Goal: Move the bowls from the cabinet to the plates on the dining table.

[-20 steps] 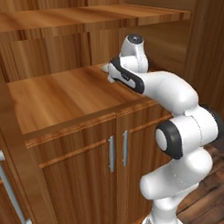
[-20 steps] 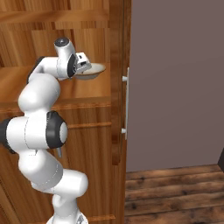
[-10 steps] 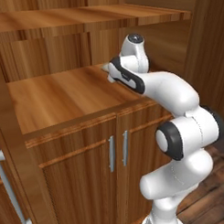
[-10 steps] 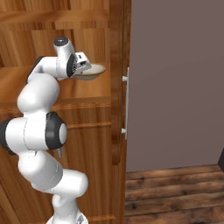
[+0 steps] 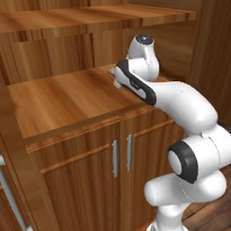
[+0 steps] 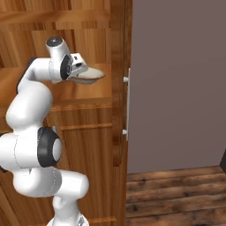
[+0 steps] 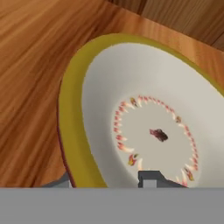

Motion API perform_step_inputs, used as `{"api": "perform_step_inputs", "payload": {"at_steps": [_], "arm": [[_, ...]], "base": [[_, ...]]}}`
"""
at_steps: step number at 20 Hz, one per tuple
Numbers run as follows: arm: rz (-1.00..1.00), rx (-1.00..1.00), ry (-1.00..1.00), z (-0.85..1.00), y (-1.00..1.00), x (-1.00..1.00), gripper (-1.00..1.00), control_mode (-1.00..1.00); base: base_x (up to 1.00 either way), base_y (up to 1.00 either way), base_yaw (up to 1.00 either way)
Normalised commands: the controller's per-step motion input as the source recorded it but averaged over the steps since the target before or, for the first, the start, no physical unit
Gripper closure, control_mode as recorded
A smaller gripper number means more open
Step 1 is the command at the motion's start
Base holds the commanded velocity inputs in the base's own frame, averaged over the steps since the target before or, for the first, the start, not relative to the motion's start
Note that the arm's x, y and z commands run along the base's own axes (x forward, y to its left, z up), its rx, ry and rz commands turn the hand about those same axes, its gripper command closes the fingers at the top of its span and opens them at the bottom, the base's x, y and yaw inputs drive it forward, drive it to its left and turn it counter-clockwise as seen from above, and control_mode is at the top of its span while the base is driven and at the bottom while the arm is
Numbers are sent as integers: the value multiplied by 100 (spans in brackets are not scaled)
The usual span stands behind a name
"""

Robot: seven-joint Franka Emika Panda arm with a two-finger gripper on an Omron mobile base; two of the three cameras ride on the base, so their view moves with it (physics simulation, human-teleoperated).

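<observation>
Where gripper (image 6: 83, 74) straddles bowl (image 6: 89, 77) rim, fingertips mostly cut off.

Upper shelf (image 5: 95, 16) overhead; open door (image 6: 118, 79) blocks right; left shelf free.

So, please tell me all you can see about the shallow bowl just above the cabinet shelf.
The shallow round bowl with a yellow-brown rim looks like glazed ceramic: a pale cream inside with a ring of small red-orange marks and a dark spot at the centre. It is held tilted in the gripper just above the brown wooden cabinet shelf, near its right end. One dark finger reaches inside it at the near rim.
</observation>
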Motion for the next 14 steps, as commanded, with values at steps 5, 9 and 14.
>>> {"api": "perform_step_inputs", "payload": {"at_steps": [5, 9, 14], "arm": [[0, 0, -9, 7, 0, -70, 100, -100], [0, 0, -14, 11, 0, -77, 100, -100], [0, 0, -16, 7, 0, -65, 100, -100]], "base": [[0, 0, 0], [0, 0, 0], [0, 0, 0]]}}
